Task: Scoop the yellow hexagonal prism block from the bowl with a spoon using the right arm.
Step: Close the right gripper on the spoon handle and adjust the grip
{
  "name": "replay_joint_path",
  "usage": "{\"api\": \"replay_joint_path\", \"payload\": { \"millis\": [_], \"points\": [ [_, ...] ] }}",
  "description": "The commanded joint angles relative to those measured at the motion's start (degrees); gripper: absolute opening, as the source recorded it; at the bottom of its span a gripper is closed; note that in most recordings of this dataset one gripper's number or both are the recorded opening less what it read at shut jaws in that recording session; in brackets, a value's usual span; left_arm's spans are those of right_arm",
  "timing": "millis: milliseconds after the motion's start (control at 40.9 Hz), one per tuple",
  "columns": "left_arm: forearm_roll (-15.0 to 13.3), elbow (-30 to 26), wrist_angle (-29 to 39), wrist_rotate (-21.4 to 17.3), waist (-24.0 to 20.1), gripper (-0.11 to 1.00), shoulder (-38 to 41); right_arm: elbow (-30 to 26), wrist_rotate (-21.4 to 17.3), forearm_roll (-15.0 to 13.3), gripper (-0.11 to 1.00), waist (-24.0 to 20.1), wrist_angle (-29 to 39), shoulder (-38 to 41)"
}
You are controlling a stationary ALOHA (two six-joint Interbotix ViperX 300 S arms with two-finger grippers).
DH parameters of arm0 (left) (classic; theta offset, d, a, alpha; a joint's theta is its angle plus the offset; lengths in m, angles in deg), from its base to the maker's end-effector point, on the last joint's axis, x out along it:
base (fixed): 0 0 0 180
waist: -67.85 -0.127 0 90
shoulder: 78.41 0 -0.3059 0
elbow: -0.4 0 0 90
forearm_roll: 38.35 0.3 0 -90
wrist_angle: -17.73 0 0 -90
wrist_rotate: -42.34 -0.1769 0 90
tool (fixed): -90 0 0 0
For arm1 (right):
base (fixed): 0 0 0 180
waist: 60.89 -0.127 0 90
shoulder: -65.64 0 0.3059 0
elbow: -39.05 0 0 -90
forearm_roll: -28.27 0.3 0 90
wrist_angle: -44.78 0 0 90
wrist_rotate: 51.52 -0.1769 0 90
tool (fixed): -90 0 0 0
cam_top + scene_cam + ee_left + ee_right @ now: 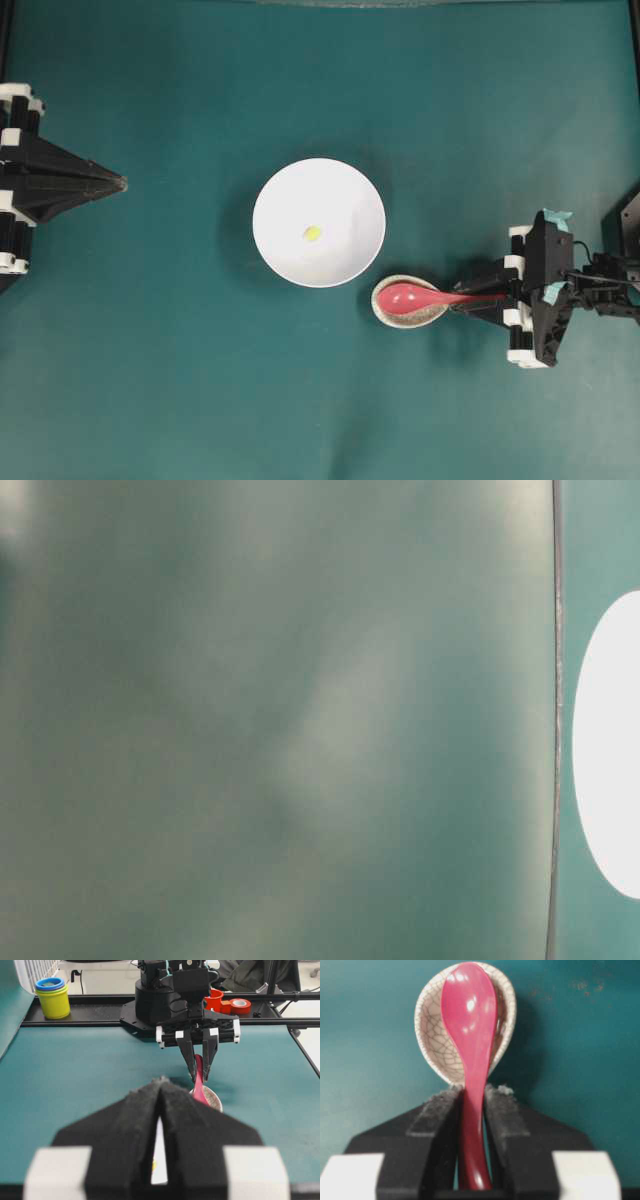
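1. Clamped on the handle of the spoon (425,297), my right tool (497,296) reaches in from the right edge of the overhead view, teal tape on its body. The spoon's scoop lies in the small speckled dish (405,303), which sits on the green surface (180,380) just beside the lower right rim of the bowl (290,240). The yellow hexagonal prism block (313,233) rests on the bowl's floor, near its middle, well apart from the spoon. My left tool (122,183) is at the left edge, its points drawn together, well apart from the bowl.

2. From table level nearly everything is a blurred grey-green. Only a white curved shape at the right edge shows, which I take for the bowl (612,750); neither tool can be made out.

3. From my left wrist, the left tool (161,1081) fills the foreground, its fingers meeting at the tips with a thin slit behind them through which the white of the bowl (159,1157) shows. Beyond, the right tool (200,1078) points down with the spoon (199,1082) between its fingers, the speckled dish (214,1098) under it. At the far edge stand stacked yellow and blue cups (51,996) and red tape rolls (235,1005).

4. From my right wrist, the right tool (474,1094) grips the spoon (470,1025) by its handle on both sides. The scoop lies face up over the crackled dish (432,1035). Bowl and block are out of this view.
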Motion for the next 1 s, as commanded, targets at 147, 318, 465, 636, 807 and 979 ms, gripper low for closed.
{"api": "replay_joint_path", "payload": {
  "millis": [147, 318, 465, 636, 807, 979],
  "points": [
    [0.18, -1.49, -0.26, -0.09, 0.00, -0.01, 0.44, -0.53, -0.09, 0.09, 0.29, -0.35, -0.53, -0.44],
    [0.18, -1.49, -0.26, -0.09, 0.00, -0.01, 0.44, -0.09, 0.79, -0.53, 0.49, -0.35, -1.49, -0.44],
    [0.18, -1.49, -0.26, -0.09, 0.00, -0.01, 0.44, 0.70, 2.11, -1.32, 0.53, -1.14, -5.63, -0.44],
    [0.18, -1.49, -0.26, -0.09, 0.00, -0.01, 0.44, 3.78, 2.37, -1.14, 0.53, -3.60, -12.66, -0.26],
    [0.18, -1.49, -0.26, -0.09, 0.00, -0.01, 0.44, 4.83, 2.02, -0.88, 0.53, -6.15, -18.98, 2.64],
    [0.18, -1.41, -0.26, -0.09, 0.00, -0.01, 0.44, 3.52, -1.23, -0.70, 0.53, -7.12, -23.55, 9.93]
  ]
}}
